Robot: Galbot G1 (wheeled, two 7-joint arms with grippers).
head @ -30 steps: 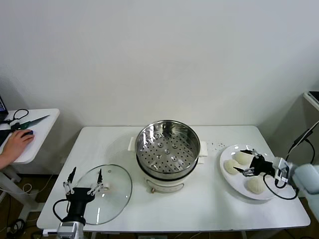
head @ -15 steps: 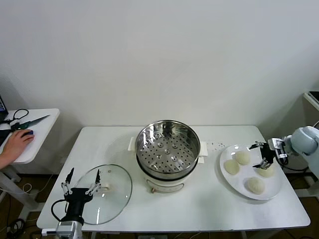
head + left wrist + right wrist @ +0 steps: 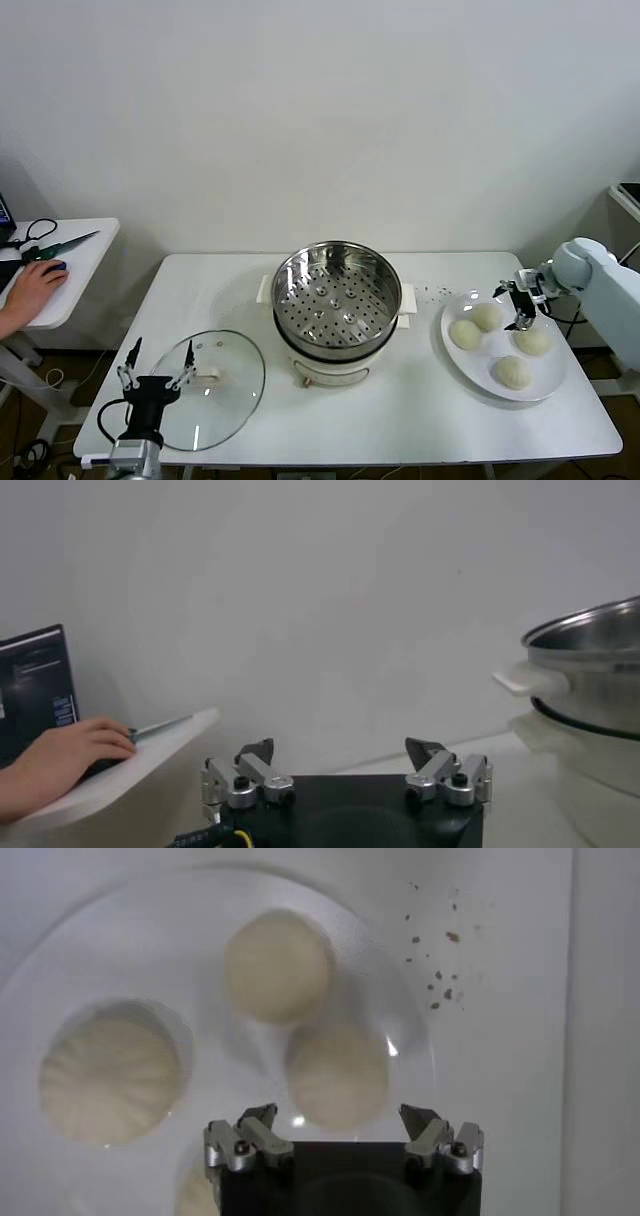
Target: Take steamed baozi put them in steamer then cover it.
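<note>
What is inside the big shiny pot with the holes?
Nothing: the round shiny steel steamer basket shows only its bare holed bottom. All four cream-white round buns sit on the flat white plate. Under the basket, the base's inside is hidden.

The robot's left gripper (image 3: pixel 157 366) has a black boxy body with thin silver metal fingers that end in dark tips. A black cable loops out from its side, and the wrist below it is pale grey. The right gripper (image 3: pixel 519 299) is also black with silver fingers. Small dark screws sit in the silver finger joints. Its arm is round, smooth and pale grey-white, with black cables beside it.
</note>
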